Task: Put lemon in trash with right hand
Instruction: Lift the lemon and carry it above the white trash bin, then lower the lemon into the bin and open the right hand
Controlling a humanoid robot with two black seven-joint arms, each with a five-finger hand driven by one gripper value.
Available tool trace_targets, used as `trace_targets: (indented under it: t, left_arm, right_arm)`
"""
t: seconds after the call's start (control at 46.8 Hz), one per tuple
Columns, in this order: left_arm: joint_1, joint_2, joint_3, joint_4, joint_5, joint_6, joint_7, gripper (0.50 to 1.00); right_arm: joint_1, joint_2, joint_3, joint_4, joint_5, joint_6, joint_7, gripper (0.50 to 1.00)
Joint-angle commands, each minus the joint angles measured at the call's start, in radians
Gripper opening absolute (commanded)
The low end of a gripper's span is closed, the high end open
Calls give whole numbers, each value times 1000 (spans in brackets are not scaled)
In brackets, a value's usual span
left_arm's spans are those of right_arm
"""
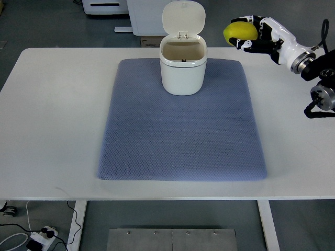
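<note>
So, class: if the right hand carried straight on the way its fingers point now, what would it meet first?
The right hand, holding the lemon, points toward the picture's left. First in that line looks to be the trash bin's raised lid, though the hand's height is unclear, so it might pass over.

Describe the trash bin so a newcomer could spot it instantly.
Start at the white table and find the blue-grey mat at its middle. At the mat's far edge stands the trash bin, small, white and rounded. Its hinged lid is flipped up and open, unlike the lemon held in the right hand beside it.
</note>
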Motion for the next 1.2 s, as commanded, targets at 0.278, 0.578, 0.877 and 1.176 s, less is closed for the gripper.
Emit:
trace_targets:
  t: [0.278, 0.578, 0.877, 1.176]
  left_arm:
    - [0, 0, 0, 0, 0, 0, 0, 1000]
    - [0, 0, 0, 0, 0, 0, 0, 1000]
    - [0, 0, 0, 0, 0, 0, 0, 1000]
    - [0, 0, 0, 0, 0, 0, 0, 1000]
  right_arm:
    - [160, 74, -150, -61, 0, -7, -70, 500]
    - [242, 175, -225, -113, 49, -8, -109, 500]
    - [257, 299, -271, -222, 64, -10, -142, 500]
    - [260, 370, -318, -317, 58, -10, -148, 500]
